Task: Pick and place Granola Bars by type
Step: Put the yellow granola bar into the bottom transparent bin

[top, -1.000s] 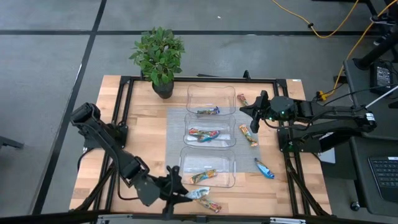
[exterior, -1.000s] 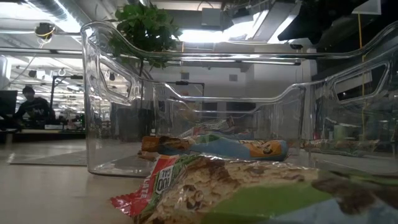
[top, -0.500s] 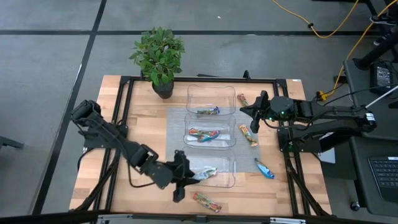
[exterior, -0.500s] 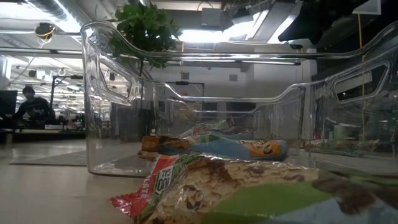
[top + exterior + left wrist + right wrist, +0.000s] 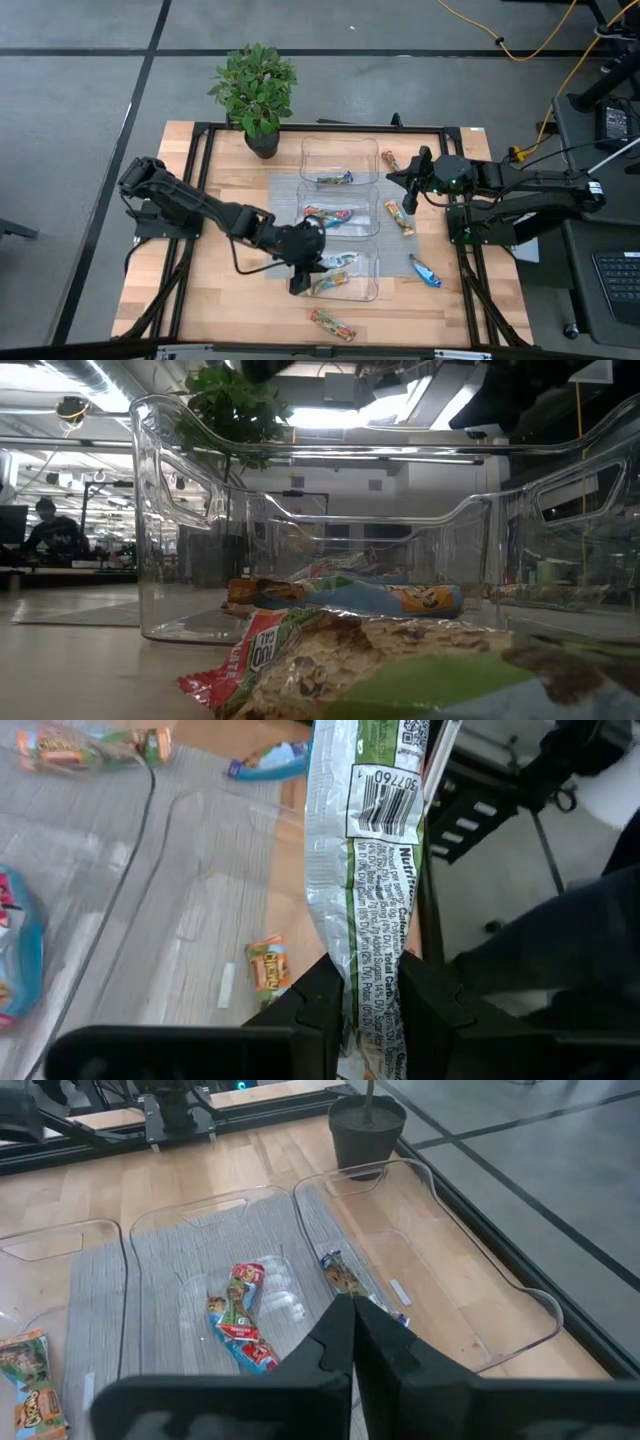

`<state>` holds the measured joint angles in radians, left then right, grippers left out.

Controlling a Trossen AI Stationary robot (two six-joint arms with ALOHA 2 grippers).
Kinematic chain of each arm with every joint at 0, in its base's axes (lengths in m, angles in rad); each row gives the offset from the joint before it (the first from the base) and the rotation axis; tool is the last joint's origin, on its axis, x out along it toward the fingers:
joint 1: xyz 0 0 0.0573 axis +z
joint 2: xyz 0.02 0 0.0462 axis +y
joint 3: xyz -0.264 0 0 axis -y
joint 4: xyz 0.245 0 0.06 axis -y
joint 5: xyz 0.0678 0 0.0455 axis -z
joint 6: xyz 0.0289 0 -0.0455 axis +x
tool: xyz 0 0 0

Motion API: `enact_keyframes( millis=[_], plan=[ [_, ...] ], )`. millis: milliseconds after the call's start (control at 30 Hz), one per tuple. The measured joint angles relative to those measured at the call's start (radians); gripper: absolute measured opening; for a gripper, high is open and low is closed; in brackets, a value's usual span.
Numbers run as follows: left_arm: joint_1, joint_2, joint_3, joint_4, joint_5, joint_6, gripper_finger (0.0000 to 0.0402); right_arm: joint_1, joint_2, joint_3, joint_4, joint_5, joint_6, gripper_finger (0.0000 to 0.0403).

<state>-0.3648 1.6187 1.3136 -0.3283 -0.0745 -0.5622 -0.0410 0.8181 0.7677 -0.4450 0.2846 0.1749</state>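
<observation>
Partly sorted: each clear tray [image 5: 340, 162] holds bars. A green-wrapped granola bar [image 5: 376, 870] is clamped by the left gripper [image 5: 303, 277] over the nearest tray [image 5: 368, 292]. Four bars are left outside, one red [image 5: 331, 323]. The right gripper [image 5: 409, 186], fingers together, is parked beside the trays.

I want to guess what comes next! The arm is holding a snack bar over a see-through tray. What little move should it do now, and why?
Probably lower a little and open the left tool. It pinches the green-and-silver wrapped bar above the nearest clear plastic tray, where a similar green-orange bar already lies. The right tool waits beside the far trays.
</observation>
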Motion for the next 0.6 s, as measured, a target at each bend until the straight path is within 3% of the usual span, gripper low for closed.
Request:
enact_keyframes(
  millis=[300, 600],
  plan=[
    [0.061, 0.098, 0.0, -0.025, 0.159, 0.048, 0.0065, 0.0, 0.0, 0.0, -0.005, 0.0, 0.0, 0.0008],
    [0.088, 0.222, 0.001, -0.032, 0.231, 0.085, 0.0065, 0.0, 0.0, 0.0, -0.005, 0.0, 0.0, 0.0008]
  ],
)
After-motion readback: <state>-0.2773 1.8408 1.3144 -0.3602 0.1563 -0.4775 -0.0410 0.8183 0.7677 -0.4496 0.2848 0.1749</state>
